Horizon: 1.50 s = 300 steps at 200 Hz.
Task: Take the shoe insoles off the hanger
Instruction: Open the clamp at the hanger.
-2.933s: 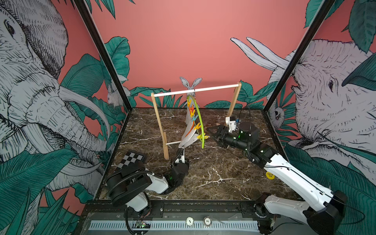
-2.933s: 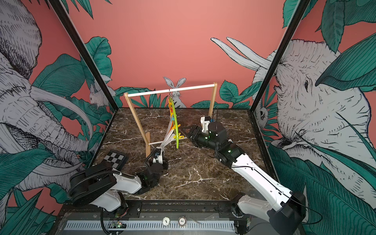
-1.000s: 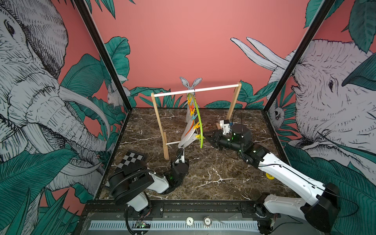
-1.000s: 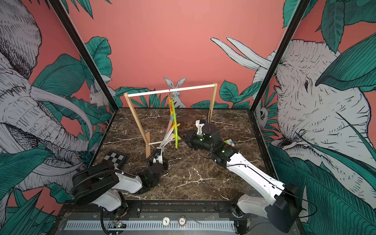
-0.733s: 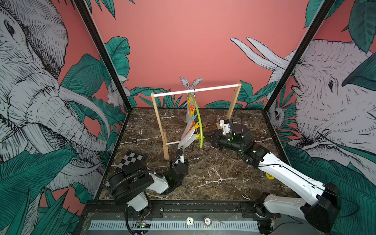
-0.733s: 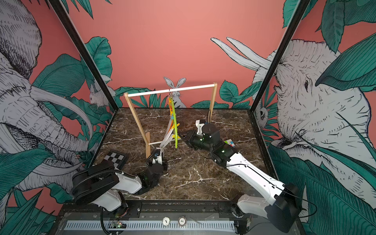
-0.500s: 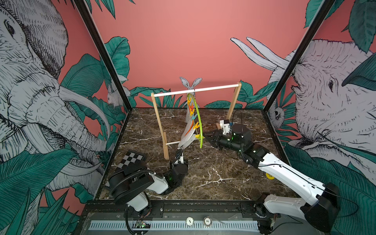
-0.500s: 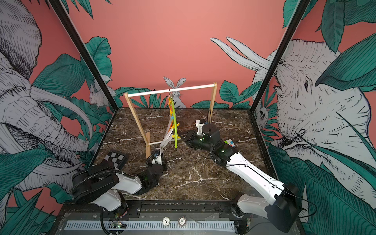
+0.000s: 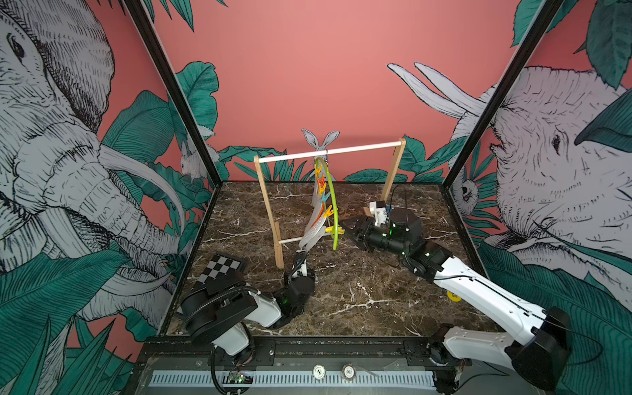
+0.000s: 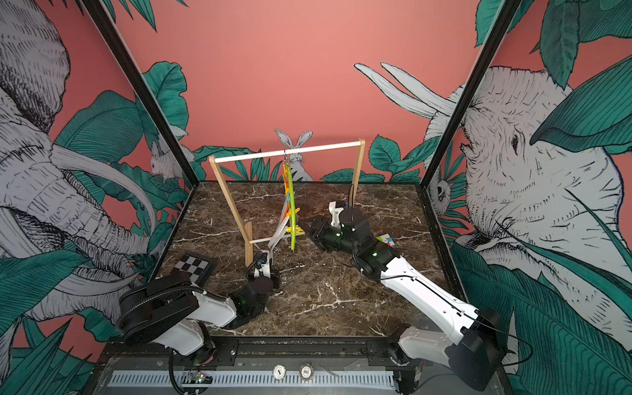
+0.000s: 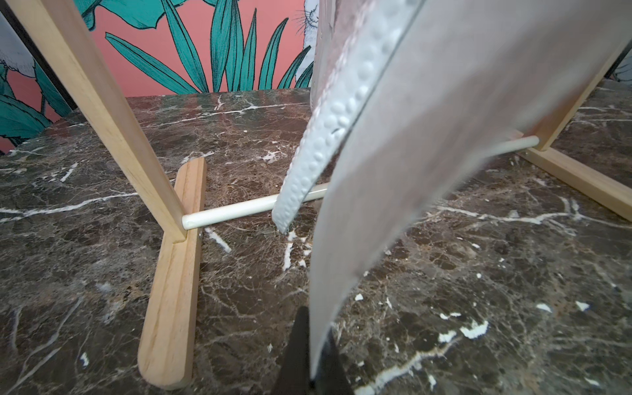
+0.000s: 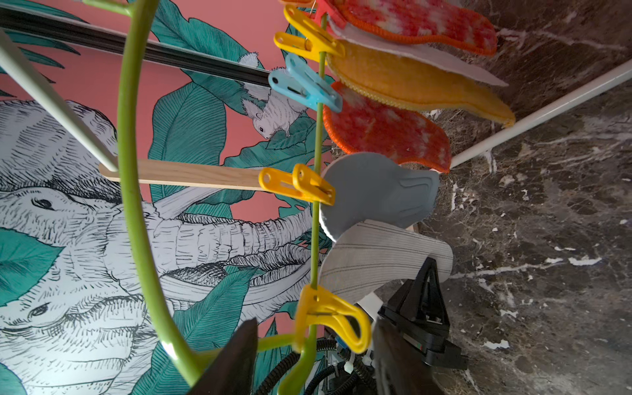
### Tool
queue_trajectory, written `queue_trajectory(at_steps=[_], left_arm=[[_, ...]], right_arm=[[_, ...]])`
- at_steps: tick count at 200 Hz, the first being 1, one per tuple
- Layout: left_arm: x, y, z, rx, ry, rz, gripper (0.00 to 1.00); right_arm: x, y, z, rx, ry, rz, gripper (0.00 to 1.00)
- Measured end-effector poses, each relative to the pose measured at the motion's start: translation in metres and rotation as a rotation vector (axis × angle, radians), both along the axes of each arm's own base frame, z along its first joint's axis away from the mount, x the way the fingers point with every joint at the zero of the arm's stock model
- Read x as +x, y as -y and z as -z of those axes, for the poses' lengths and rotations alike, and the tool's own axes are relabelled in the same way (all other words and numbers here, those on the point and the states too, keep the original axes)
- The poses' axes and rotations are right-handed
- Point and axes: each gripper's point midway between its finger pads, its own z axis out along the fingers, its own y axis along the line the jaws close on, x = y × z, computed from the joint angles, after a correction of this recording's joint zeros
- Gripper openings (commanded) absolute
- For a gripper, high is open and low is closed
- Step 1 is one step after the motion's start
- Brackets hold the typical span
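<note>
Right hand [image 12: 314, 321] nearer hanger [image 12: 128, 136], apart around yellow peg [image 12: 328, 318]; left hand [image 11: 313, 355] tight on striped insole [image 12: 376, 260].

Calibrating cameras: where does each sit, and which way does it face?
Top views: high at the front, looking down at rack and hanger; both arms show.
Left wrist: low, facing the rack; left end effector clamps striped insole.
Right wrist: beside the hanger, facing its pegs; open right end effector shows.
Shared: both wrists see that insole.

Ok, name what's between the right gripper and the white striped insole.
The hanger's lowest yellow peg, inside the right gripper's open jaws; the right wrist view shows it.
</note>
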Motion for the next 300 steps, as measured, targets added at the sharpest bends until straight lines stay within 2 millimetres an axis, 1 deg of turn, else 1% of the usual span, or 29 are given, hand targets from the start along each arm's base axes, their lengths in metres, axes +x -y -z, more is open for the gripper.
queue_trajectory(at_steps=[26,41,77,127,187,222,242,274,300], left_arm=[[-0.002,-0.003,-0.004,-0.012,0.002,-0.001,0.0],[-0.003,-0.004,-0.004,-0.01,-0.003,0.002,0.0],[-0.007,-0.005,-0.006,-0.017,-0.016,0.023,0.0],[-0.016,-0.015,0.002,0.002,-0.049,0.04,0.0],[-0.024,-0.018,-0.004,-0.021,-0.059,0.075,0.0],[-0.035,-0.02,-0.005,-0.048,-0.09,0.125,0.0],[-0.041,-0.02,-0.016,-0.088,-0.094,0.162,0.0],[-0.054,-0.024,-0.04,-0.168,-0.077,0.227,0.0],[-0.065,-0.029,-0.056,-0.218,-0.062,0.276,0.0]], right_arm=[[0.002,0.002,0.001,-0.013,0.009,0.012,0.79],[0.002,0.004,0.003,-0.026,0.011,0.02,0.85],[0.002,0.007,0.006,-0.05,0.021,0.027,0.91],[0.003,0.007,0.006,-0.061,0.037,0.025,0.91],[0.003,0.007,0.006,-0.074,0.053,0.018,0.9],[0.002,0.008,0.014,-0.115,0.065,0.005,0.89],[0.003,0.009,0.021,-0.149,0.086,-0.003,0.89],[0.003,0.016,0.044,-0.221,0.095,-0.024,0.88],[0.008,0.024,0.046,-0.24,0.114,-0.032,0.87]])
